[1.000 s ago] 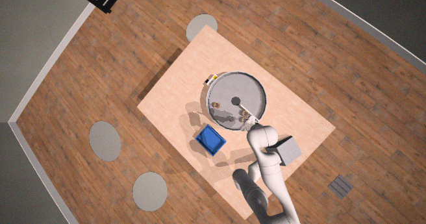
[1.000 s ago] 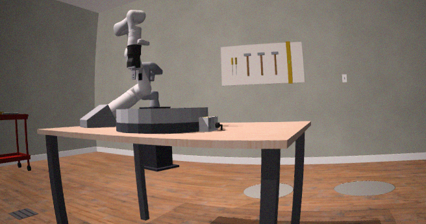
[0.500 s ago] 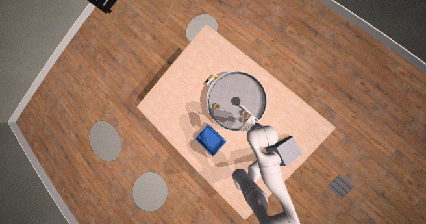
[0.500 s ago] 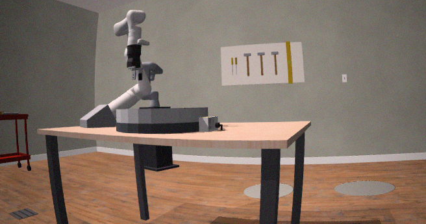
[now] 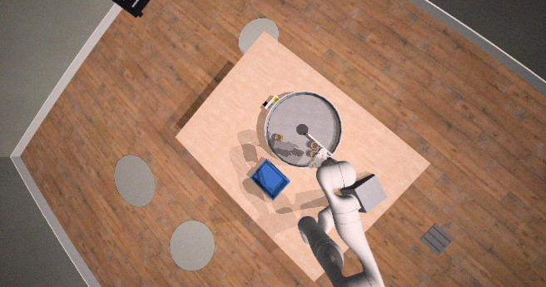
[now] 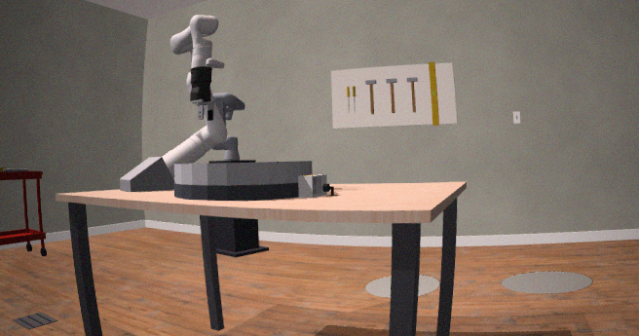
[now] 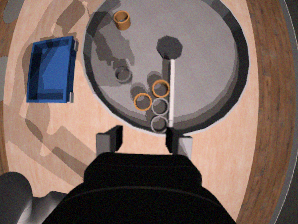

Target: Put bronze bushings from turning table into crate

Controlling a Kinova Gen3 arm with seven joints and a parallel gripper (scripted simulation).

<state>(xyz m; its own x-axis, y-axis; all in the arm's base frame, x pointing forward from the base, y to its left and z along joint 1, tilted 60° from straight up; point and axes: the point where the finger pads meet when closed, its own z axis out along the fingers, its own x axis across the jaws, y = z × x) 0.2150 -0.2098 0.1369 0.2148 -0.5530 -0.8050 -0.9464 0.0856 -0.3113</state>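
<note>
The turning table [image 5: 322, 110] [image 6: 244, 174] [image 7: 212, 65] carries bronze and steel bushings. One bronze bushing [image 7: 122, 25] stands apart near the rim. Two more, a bronze bushing [image 7: 160, 81] and a bronze bushing [image 7: 142, 110], stand near the white bar. Beside them are a steel bushing [image 7: 152, 107] and a steel bushing [image 7: 152, 125] nearest the rim. Another steel bushing [image 7: 123, 81] stands alone in shadow. The blue crate [image 5: 262, 189] [image 7: 47, 101] shows no bushing inside. My gripper [image 6: 205, 114] [image 7: 144, 135] is open and empty, high above the turning table's near rim.
A thin white bar [image 5: 318, 142] [image 7: 172, 90] runs from the dark hub [image 5: 302, 129] [image 7: 169, 47] to the rim. A grey wedge block [image 5: 372, 193] [image 6: 146, 175] stands beside the arm. A small box [image 6: 312, 186] sits against the turning table's outer side.
</note>
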